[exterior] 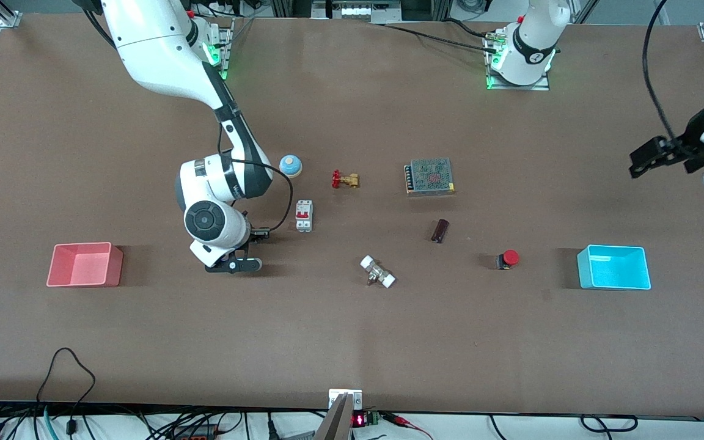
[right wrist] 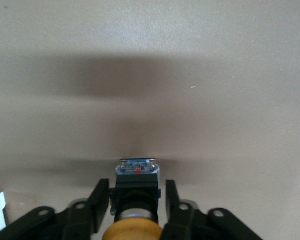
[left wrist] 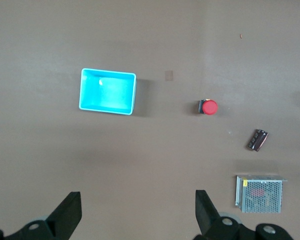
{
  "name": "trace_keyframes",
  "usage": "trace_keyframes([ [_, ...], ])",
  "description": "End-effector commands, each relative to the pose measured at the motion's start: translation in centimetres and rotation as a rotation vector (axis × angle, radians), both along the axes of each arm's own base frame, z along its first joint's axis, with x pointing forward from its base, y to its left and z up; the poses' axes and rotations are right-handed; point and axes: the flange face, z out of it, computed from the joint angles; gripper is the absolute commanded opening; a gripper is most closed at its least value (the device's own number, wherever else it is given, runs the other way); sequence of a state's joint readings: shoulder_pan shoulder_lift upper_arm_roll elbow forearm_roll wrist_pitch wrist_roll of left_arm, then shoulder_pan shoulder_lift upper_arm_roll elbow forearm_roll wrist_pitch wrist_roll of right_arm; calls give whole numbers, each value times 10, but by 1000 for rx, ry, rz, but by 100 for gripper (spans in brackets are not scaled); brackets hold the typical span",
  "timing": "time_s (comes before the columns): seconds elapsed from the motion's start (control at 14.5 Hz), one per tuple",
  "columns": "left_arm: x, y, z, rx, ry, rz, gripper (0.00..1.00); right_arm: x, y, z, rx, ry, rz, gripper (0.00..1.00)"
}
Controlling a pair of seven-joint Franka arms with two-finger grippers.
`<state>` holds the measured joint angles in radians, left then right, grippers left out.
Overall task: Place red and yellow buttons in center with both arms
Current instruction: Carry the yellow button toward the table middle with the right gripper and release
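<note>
Red push button (exterior: 508, 259) is lying on its side on the brown tabletop (exterior: 352, 330), between a small dark block (exterior: 440, 230) and the cyan bin (exterior: 613, 267). Yellow push button (right wrist: 135, 225) is sitting between the right gripper's (right wrist: 135, 202) fingers (right wrist: 97, 202), which are opening around its black body, though contact is hard to confirm. That gripper is working low over the table between the pink bin (exterior: 85, 264) and the white breaker (exterior: 304, 216). Left gripper (left wrist: 135, 212) is hovering high with its fingers spread wide and holding nothing, near the table's edge at the left arm's end.
</note>
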<state>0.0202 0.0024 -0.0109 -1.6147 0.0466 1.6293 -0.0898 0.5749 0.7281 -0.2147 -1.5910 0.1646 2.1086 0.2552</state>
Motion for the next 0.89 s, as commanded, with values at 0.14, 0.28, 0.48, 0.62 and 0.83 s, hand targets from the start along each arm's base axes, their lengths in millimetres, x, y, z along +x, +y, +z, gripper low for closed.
trace_keyframes([
  [0.14, -20, 1, 14, -17, 17, -17, 100, -1, 5, 18, 9, -24, -106, 100],
  [0.28, -32, -2, 30, -19, 5, -20, 100, 3, 8, 45, 31, -57, -109, 100],
  [0.48, -37, -13, 34, -94, 16, -19, 100, 10, -2, 99, 67, -106, -120, 100],
  [0.62, -37, -9, 35, -98, 14, -16, 100, 13, -14, 138, 80, -130, -137, 100],
  [0.83, -31, -6, 33, -86, -13, -20, 100, 15, -36, 199, 96, -150, -156, 100],
])
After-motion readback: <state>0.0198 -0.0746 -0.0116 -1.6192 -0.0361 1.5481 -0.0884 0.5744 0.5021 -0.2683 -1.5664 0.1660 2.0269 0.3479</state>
